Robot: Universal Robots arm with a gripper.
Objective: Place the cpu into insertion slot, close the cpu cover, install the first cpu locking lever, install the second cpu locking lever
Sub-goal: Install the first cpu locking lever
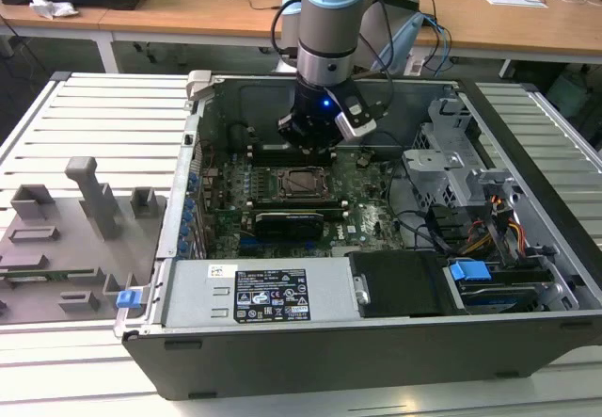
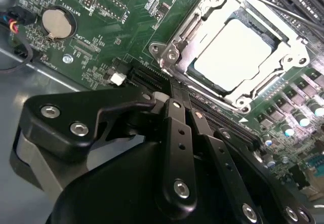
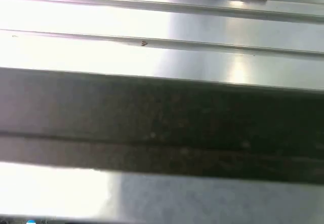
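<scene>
In the second wrist view the cpu [image 2: 238,54], with its pale square metal top, lies in the insertion slot [image 2: 196,74] on the green board. The silvery cpu cover [image 2: 202,19] lies flat around it. A thin wire lever [image 2: 283,5] runs along one side of the frame; I cannot tell whether it is latched. My black gripper [image 2: 185,105] hangs just beside the socket, its fingers [image 2: 177,133] shut together with nothing between them. In the exterior view the gripper [image 1: 306,142] hovers over the board just behind the cpu [image 1: 303,182], inside the open computer case.
Around the socket are long black memory slots [image 2: 223,123], a coin battery [image 2: 56,23] and a black card [image 1: 287,219]. The case walls [image 1: 179,200], a drive cage [image 1: 451,168] and cables [image 1: 499,229] hem in the board. A grey fixture tray [image 1: 66,238] lies at the exterior view's left.
</scene>
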